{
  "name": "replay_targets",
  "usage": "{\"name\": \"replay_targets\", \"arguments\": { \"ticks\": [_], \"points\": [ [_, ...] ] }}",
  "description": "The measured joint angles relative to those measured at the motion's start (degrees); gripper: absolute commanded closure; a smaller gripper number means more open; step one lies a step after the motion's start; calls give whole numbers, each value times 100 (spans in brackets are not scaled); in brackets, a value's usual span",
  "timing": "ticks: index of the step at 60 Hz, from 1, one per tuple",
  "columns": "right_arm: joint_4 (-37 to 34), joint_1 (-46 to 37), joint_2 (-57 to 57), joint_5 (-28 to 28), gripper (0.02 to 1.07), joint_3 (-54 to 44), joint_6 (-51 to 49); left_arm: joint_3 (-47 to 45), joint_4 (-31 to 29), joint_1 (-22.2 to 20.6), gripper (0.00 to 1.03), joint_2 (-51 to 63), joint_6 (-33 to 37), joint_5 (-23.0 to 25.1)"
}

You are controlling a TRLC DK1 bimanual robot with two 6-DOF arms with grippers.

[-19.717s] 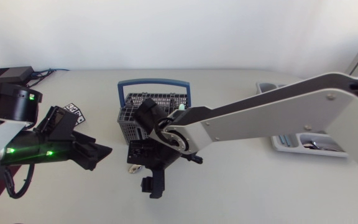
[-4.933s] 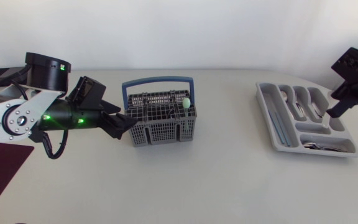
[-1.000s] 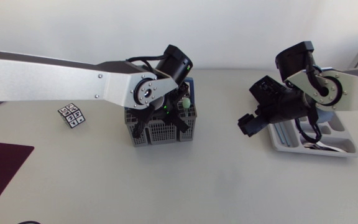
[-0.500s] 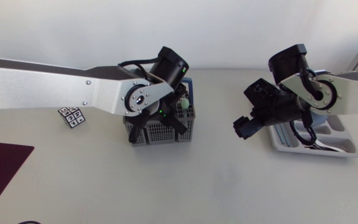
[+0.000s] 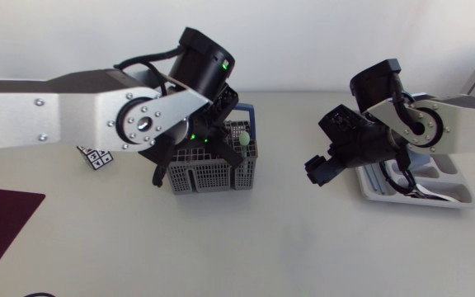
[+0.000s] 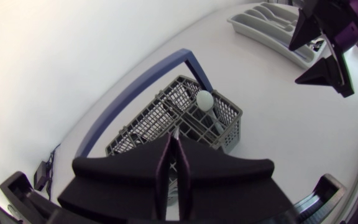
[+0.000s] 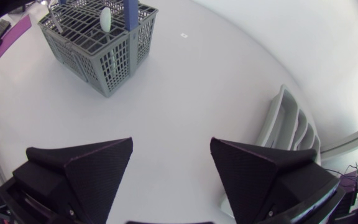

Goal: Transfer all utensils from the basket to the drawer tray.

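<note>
We are raising our narrowly pinched left gripper (image 6: 174, 139) from the basket (image 6: 229, 127) as our wide-open right gripper (image 7: 171, 142) is approaching, probably for a handover.

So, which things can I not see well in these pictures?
- Basket contents: head view, the left arm covers most; only a pale-headed utensil shows.
- Much of the tray: head view, the right arm covers it.
- Left tool grip: left wrist view, its shut fingers hide whether anything is between them.
</note>
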Motion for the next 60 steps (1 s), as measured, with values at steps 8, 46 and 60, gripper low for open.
{"name": "replay_targets", "arguments": {
  "ticks": [8,46,60],
  "points": [
    [35,129,-55,-17,17,0,42,-96,33,-90,100,-468,72,-76],
    [494,1351,-1572,-693,17,-52,275,-181,-772,190,100,-1440,-557,1663],
    [704,1996,-1467,-601,18,-66,323,284,-1207,614,100,-997,-1156,3042]
  ]
}}
